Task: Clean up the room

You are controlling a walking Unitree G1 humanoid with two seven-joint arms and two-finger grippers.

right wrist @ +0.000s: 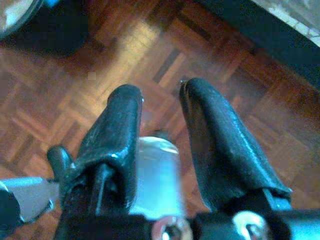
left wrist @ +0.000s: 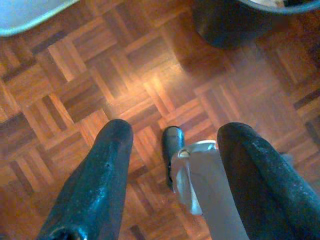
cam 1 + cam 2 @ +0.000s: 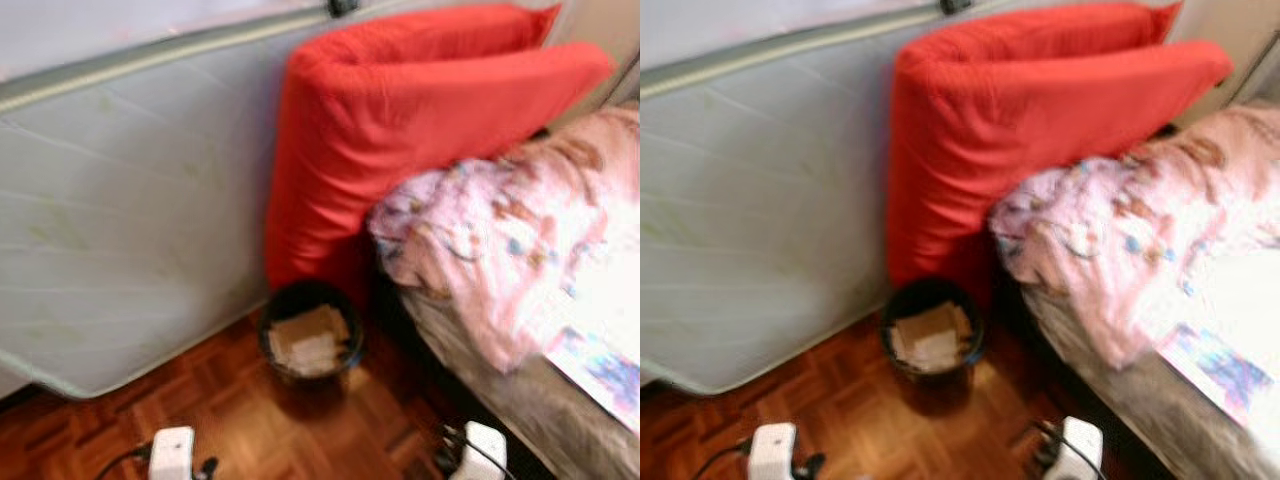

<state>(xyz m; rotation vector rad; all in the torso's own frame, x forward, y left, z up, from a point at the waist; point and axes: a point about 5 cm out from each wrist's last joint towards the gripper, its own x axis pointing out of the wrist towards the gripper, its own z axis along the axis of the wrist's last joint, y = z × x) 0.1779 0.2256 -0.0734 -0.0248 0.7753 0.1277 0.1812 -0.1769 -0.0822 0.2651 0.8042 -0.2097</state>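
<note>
Left: mattress (image 3: 120, 220) against wall. Centre: black wastebasket (image 3: 311, 330) holding paper, on parquet below red cushion (image 3: 400, 130). Right: rumpled bed (image 3: 540, 260). Left hand (image 2: 170, 150) and right hand (image 1: 160, 125) hang apart, empty. Approach squarely, avoiding wastebasket.

head views were blurred | bin (image 3: 310, 340) contents – unclear, paper-like | mattress (image 3: 120, 220) – cut off at left edge

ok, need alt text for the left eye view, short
A black wastebasket holding crumpled paper stands on parquet floor, at the foot of a big red cushion leaning on a pale upright mattress. To the right, a bed carries a rumpled pink patterned blanket. The image is slightly blurred.
</note>
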